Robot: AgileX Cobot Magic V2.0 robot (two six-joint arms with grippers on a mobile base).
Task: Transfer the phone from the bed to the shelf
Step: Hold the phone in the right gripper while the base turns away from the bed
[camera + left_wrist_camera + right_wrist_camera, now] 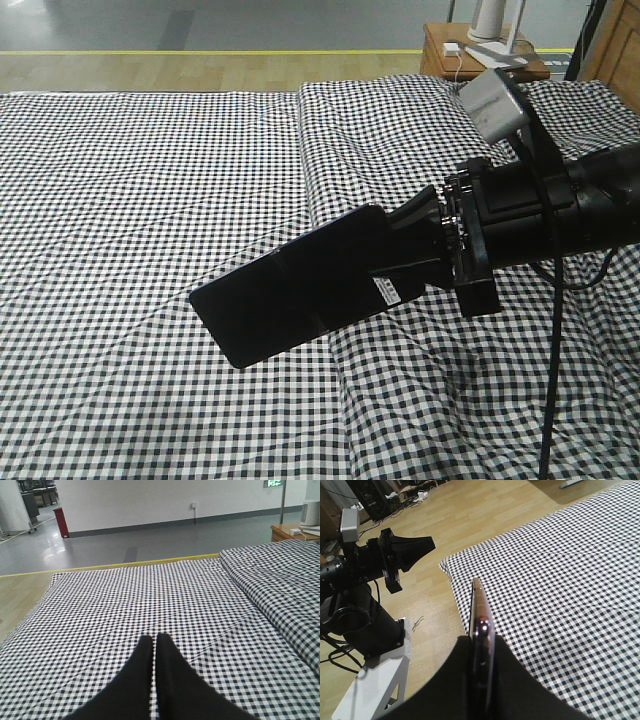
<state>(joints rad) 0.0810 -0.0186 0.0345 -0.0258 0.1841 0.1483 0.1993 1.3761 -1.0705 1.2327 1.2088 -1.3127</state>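
The phone (300, 290), a glossy black slab with a small white sticker, hangs tilted just above the bed (150, 180). My right gripper (425, 245) is shut on its right end. In the right wrist view the phone (479, 605) stands edge-on, its pinkish rim pinched between the black fingers of the right gripper (481, 639), over the edge of the bed (570, 580). My left gripper (154, 639) hovers beside the checked bed (150, 595), shut and holding nothing. It also shows as the left gripper (427, 543) off the bed's side. The shelf is out of view.
A reddish-brown nightstand (480, 55) with white items stands beyond the bed's far right corner, and a pale wooden panel (612, 45) is beside it. A raised fold (310, 150) runs down the bed. The robot's white base (375, 680) stands on wooden floor (470, 520).
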